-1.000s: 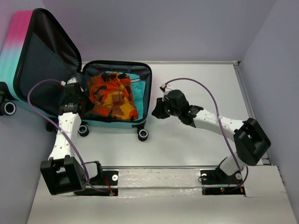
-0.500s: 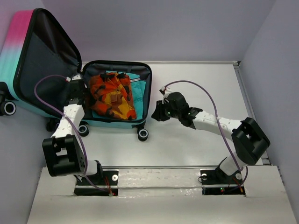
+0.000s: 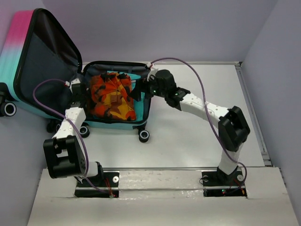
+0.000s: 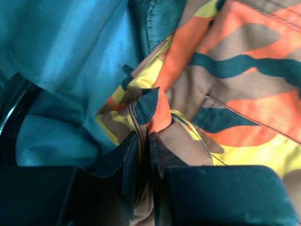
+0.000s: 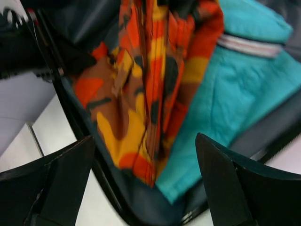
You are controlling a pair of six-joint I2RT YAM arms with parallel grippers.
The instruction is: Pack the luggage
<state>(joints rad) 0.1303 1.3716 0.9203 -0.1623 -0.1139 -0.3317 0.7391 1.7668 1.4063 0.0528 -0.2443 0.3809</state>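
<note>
Two items in already: teal cloth (image 5: 221, 89) & orange camo garment (image 4: 244, 94), clamped by L gripper (image 4: 143, 141); R gripper (image 5: 143, 150) spread apart; luggage (image 3: 47, 66) lid unshut.

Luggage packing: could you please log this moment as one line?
left gripper: shut on camo garment | right gripper: open over luggage
</note>
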